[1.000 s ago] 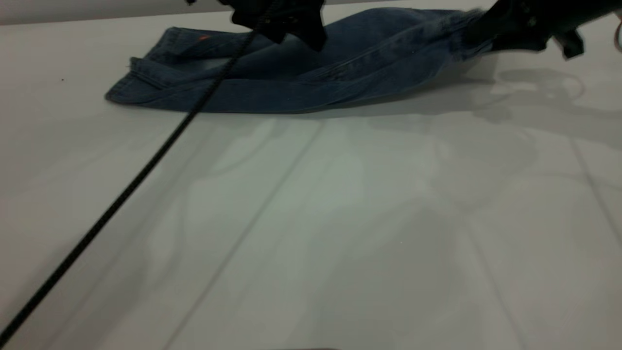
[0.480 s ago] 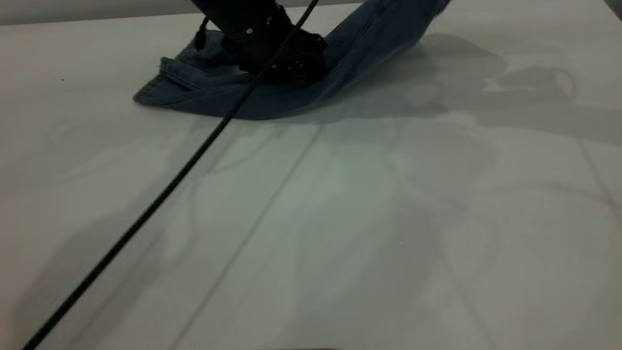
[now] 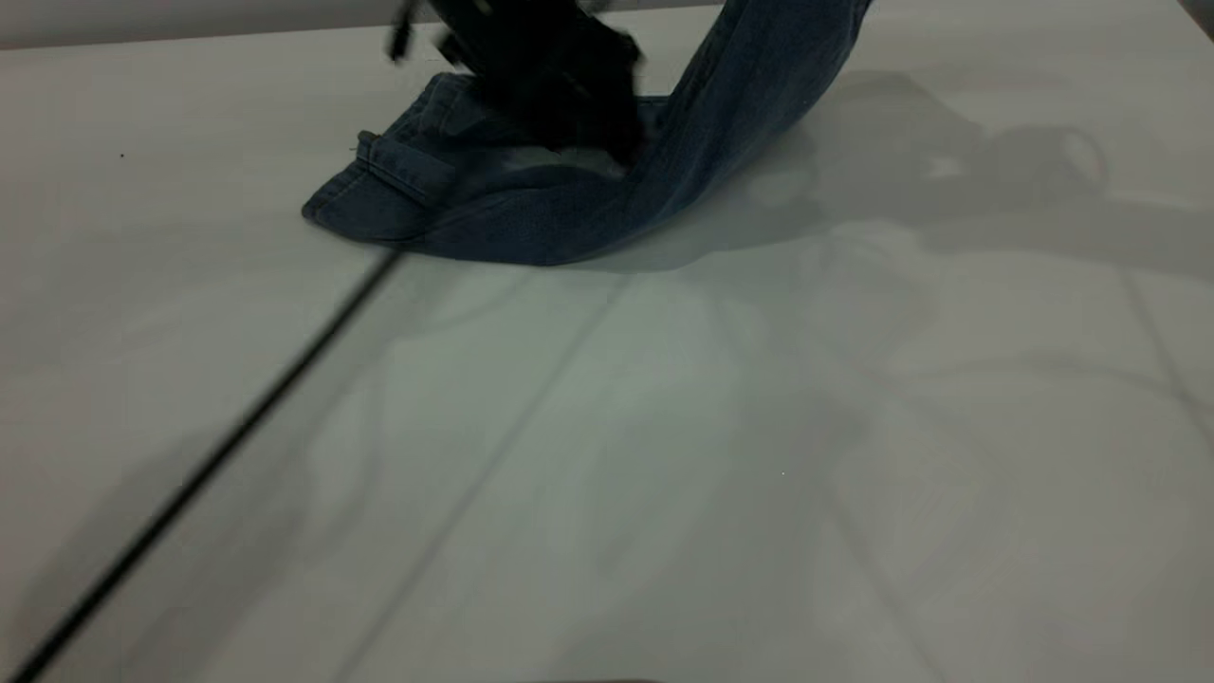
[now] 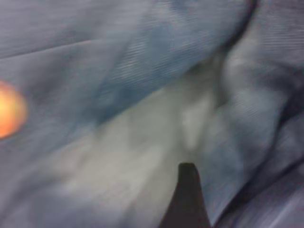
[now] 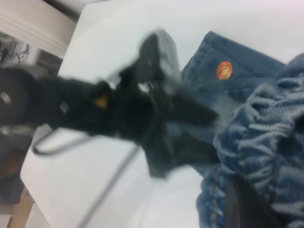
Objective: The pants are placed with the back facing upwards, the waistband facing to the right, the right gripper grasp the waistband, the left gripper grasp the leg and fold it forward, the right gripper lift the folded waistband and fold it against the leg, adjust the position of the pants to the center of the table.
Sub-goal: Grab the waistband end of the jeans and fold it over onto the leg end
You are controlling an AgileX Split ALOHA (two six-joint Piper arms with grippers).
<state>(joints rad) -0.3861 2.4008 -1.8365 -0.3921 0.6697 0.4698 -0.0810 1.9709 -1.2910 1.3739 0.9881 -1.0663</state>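
From the exterior camera, the pants (image 3: 531, 204) lie toward the far side of the white worktop (image 3: 664, 455), a little left of its middle. Their hem end rests flat on the surface with a folded cuff at the left, while the other end rises steeply up and to the right, leaving the picture at the top edge. The left end effector (image 3: 607, 142) sits low over the flat part of the denim, just beside where the cloth starts to climb; I cannot tell from here whether its fingers are apart or together. A black braided cable (image 3: 199, 479) runs in front of the pants diagonally toward the near left corner. The right end effector is out of this picture.

The left wrist camera is very close to the denim (image 4: 142, 71), showing a pale faded patch and an orange blur at one edge. One dark fingertip (image 4: 187, 190) shows above the cloth; the other finger is not visible.

The right wrist camera shows the gathered elastic waistband (image 5: 266, 142) bunched right against the right end effector (image 5: 242, 199), which is clamped on it. Farther off, the left end effector (image 5: 190, 133) is above the leg (image 5: 237, 90), near the orange basketball print (image 5: 224, 70).
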